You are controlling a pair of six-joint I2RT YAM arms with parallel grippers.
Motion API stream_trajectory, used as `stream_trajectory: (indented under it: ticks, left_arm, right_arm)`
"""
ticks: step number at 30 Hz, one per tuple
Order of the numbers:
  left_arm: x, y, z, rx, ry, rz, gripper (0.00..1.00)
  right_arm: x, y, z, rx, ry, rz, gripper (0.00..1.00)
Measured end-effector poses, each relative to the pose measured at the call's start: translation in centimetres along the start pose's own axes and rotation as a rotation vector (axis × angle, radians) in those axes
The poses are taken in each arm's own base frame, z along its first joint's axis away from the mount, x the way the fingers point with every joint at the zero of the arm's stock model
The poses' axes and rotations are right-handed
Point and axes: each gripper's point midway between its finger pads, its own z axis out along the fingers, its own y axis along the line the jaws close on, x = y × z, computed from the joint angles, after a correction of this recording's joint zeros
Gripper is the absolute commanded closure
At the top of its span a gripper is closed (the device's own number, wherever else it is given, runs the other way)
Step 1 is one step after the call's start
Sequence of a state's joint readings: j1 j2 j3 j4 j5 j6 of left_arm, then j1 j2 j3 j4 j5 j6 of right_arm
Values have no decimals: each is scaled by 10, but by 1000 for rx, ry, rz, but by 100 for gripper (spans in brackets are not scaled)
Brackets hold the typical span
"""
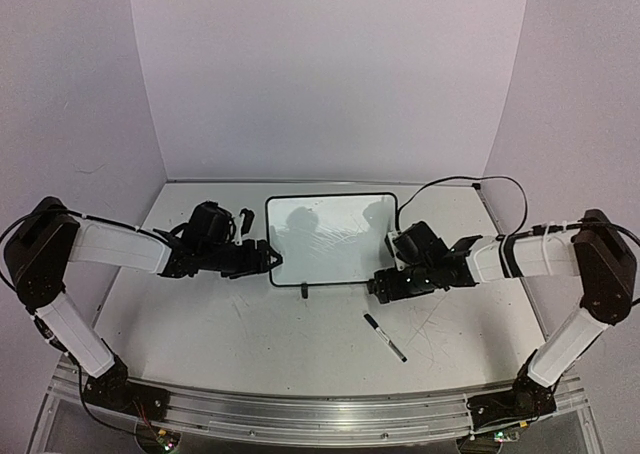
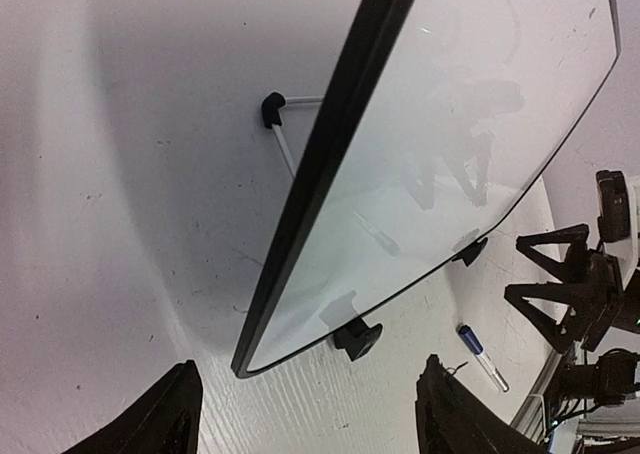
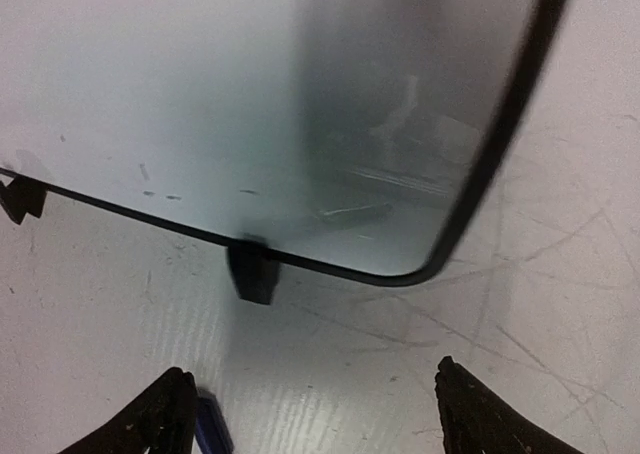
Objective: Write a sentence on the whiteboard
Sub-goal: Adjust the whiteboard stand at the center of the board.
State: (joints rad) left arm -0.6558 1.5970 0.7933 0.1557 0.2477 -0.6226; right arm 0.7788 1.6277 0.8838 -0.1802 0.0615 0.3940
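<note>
Both spread: L pincer (image 1: 268, 259), R pincer (image 1: 380, 286); whiteboard (image 1: 330, 236) glossy, black-framed, tilted on feet (image 3: 252, 271).

Setting: a robotics lab bench, closed in as a test cell. Evidence, all placed from the whiteboard (image 1: 330, 236):
- It stands on a scuffed, scratched white table (image 1: 200, 324).
- Plain pale panels (image 1: 330, 74) wall the space behind it and on both sides.
- In front of it, along the table's near edge, an aluminium rail (image 1: 320, 419) carries the bases of two robot arms.
- The left arm (image 1: 110, 244) and right arm (image 1: 540, 256) flank it.
- A loose black cable (image 1: 470, 181) loops behind its right corner.
- Small indicator lights (image 1: 165, 440) glow under the rail.
</note>
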Motion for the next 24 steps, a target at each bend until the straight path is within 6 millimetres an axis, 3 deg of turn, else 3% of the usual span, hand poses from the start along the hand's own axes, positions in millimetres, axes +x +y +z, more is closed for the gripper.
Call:
stream_trajectory:
  ticks: [4, 6, 11, 17, 18, 20, 22, 24]
  left_arm:
    - [-1, 0, -10, -3, -22, -6, 14]
    - [-4, -3, -19, 1, -45, -5, 12]
    - [-17, -15, -40, 23, -109, 2, 11]
    - [-24, -20, -52, 28, -144, -4, 10]
    - [-24, -20, -53, 27, -146, -4, 10]
    - [-26, -21, -55, 27, -151, -3, 10]
    - [-26, -21, -56, 24, -153, -4, 10]
    - [-26, -21, -56, 23, -153, -4, 10]
  right_arm:
    - [4, 29, 22, -5, 20, -37, 48]
    - [4, 32, 33, 22, 15, -39, 52]
    - [3, 15, 48, 131, -10, -22, 65]
    - [-7, -2, 50, 222, -63, -4, 68]
    - [-9, -5, 50, 235, -70, 0, 67]
    - [-11, -13, 51, 251, -82, 14, 56]
    - [-15, -20, 52, 257, -90, 22, 39]
    - [-16, -23, 53, 250, -86, 5, 16]
